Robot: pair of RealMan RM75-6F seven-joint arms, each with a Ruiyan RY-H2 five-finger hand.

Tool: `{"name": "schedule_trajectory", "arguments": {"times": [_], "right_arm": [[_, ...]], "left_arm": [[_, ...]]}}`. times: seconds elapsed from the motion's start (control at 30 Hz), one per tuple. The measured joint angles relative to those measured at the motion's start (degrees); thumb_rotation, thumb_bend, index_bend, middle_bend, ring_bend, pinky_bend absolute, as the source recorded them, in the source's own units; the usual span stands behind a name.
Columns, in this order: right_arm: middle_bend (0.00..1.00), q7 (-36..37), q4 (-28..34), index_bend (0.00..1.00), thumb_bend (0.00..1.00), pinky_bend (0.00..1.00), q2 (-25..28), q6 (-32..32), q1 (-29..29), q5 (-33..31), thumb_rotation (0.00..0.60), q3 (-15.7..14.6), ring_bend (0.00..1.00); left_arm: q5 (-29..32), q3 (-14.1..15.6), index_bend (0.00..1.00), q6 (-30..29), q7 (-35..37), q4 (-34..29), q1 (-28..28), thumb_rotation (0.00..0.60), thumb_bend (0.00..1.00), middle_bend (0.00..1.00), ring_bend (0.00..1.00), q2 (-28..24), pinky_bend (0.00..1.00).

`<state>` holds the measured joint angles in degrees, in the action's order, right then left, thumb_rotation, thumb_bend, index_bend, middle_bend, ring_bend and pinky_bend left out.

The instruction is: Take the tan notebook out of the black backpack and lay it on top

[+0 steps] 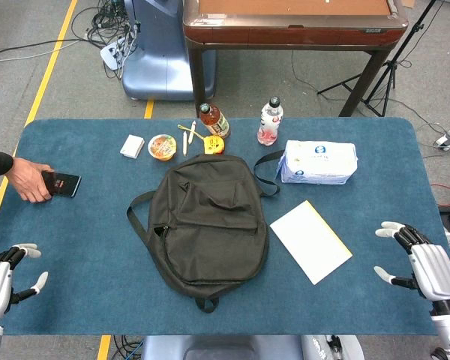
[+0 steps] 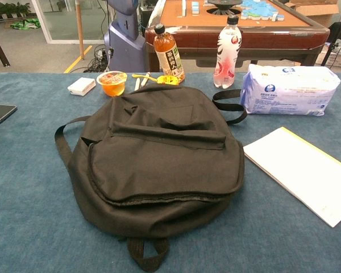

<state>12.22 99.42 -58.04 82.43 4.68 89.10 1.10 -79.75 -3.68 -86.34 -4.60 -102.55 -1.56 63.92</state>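
Note:
The black backpack (image 1: 206, 217) (image 2: 159, 153) lies flat in the middle of the blue table, zippers drawn, its inside hidden. A pale notebook (image 1: 310, 240) (image 2: 304, 170) with a yellow edge lies on the cloth just right of the backpack, not touching it. My left hand (image 1: 4, 281) hovers at the front left corner of the table with fingers apart, holding nothing. My right hand (image 1: 424, 262) is at the front right corner, fingers likewise spread and empty, a short way right of the notebook. Neither hand shows in the chest view.
A person's hand (image 1: 30, 180) rests on a phone (image 1: 61, 183) at the left edge. Behind the backpack stand a tea bottle (image 1: 214, 120), a pink drink bottle (image 1: 270, 120), a snack cup (image 1: 162, 146), a white box (image 1: 132, 145) and a tissue pack (image 1: 319, 162).

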Motion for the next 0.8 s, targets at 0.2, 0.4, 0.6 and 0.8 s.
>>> {"name": "schedule_trajectory", "arguments": {"times": [0.2, 0.4, 0.6, 0.8], "right_arm": [[0.23, -0.2, 0.3, 0.31, 0.15, 0.32, 0.0, -0.1, 0.2, 0.3, 0.6, 0.0, 0.18], [0.23, -0.4, 0.7, 0.31, 0.15, 0.32, 0.2, 0.2, 0.2, 0.7, 0.6, 0.0, 0.18], [0.23, 0.0, 1.7, 0.31, 0.15, 0.32, 0.8, -0.7, 1.0, 2.5, 0.6, -0.5, 0.18], [0.23, -1.5, 4.1, 0.31, 0.15, 0.32, 1.5, -3.9, 4.0, 5.5, 0.6, -0.6, 0.18]], "left_arm": [[-0.1, 0.1, 0.41, -0.1, 0.1, 0.1, 0.1, 0.6, 0.24, 0.32, 0.31, 0.1, 0.3], [-0.1, 0.1, 0.41, -0.3, 0.3, 0.2, 0.2, 0.6, 0.24, 0.32, 0.31, 0.0, 0.3], [-0.2, 0.1, 0.41, -0.3, 0.5, 0.4, 0.2, 0.6, 0.24, 0.32, 0.31, 0.0, 0.3], [-0.2, 0.2, 0.41, -0.4, 0.9, 0.7, 0.3, 0.6, 0.24, 0.32, 0.31, 0.1, 0.3]]}}
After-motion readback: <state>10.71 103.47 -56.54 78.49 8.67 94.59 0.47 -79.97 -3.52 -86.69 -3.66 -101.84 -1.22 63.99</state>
